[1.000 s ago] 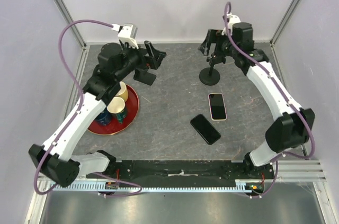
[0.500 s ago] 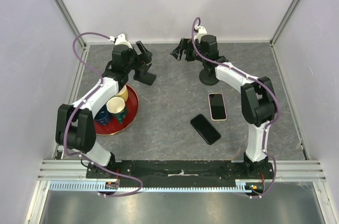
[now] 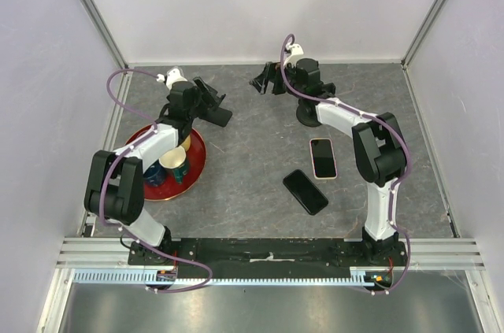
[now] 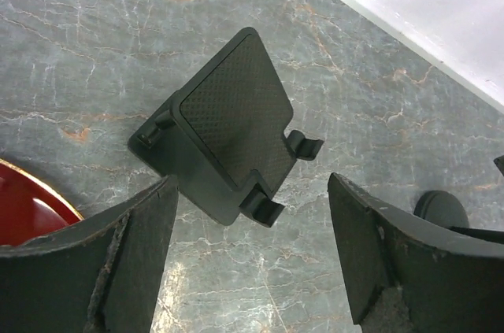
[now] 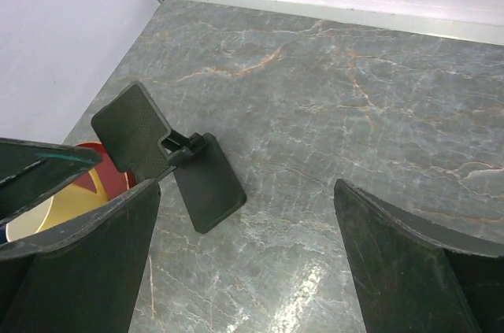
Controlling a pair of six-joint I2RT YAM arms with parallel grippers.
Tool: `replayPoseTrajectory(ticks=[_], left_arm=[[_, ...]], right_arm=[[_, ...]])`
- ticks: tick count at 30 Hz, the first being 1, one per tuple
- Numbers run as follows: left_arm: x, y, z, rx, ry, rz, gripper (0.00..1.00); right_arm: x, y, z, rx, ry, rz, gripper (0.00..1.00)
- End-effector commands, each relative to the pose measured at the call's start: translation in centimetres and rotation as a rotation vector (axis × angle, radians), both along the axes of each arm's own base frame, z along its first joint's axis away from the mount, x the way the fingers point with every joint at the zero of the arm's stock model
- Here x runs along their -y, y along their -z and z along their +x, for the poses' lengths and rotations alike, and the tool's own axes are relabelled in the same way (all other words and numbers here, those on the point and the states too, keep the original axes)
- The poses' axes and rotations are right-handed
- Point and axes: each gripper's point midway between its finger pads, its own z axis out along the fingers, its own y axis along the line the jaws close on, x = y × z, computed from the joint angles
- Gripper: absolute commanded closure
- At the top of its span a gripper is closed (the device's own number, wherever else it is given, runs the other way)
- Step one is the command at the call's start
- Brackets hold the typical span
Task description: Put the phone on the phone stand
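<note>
A phone with a pink rim (image 3: 322,157) and a black phone (image 3: 305,191) lie flat on the grey table, right of centre. The black phone stand (image 3: 218,115) sits at the back left, its textured plate tilted; it also shows in the left wrist view (image 4: 228,124) and the right wrist view (image 5: 169,156). My left gripper (image 3: 206,95) (image 4: 252,191) is open and empty just above the stand. My right gripper (image 3: 264,81) (image 5: 246,187) is open and empty, to the right of the stand and far from both phones.
A black round-based stand (image 3: 309,116) stands at the back centre, under my right arm. A red tray (image 3: 197,161) with several cups sits at the left, close to the phone stand. Walls enclose the back and both sides.
Both arms have come down lower over the table. My right gripper has swung left, away from the round-based stand. My left gripper has come down closer over the phone stand. The phones have not moved.
</note>
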Motion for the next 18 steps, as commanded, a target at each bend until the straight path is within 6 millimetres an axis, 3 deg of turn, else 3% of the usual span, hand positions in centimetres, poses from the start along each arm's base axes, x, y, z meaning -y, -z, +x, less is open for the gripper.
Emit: replayPoseTrajectory(ticks=[1,5,18], left_arm=[[-0.6,-0.4,1.5,0.058,-0.053,-0.027,0.2],[-0.2,1.3,2.3,0.032,-0.029,-0.042,0.36],[0.5,1.3,3.4,0.109,0.072,-0.01,0.43]], right_arm=[[-2.1,-2.8,-1.0,0.112,-0.051,0.006,0.02],[-2.5,-2.5,-1.1,0.123,-0.047,-0.012,0.02],[-3.0,-1.7,-1.5,0.129,-0.063,-0.045,0.02]])
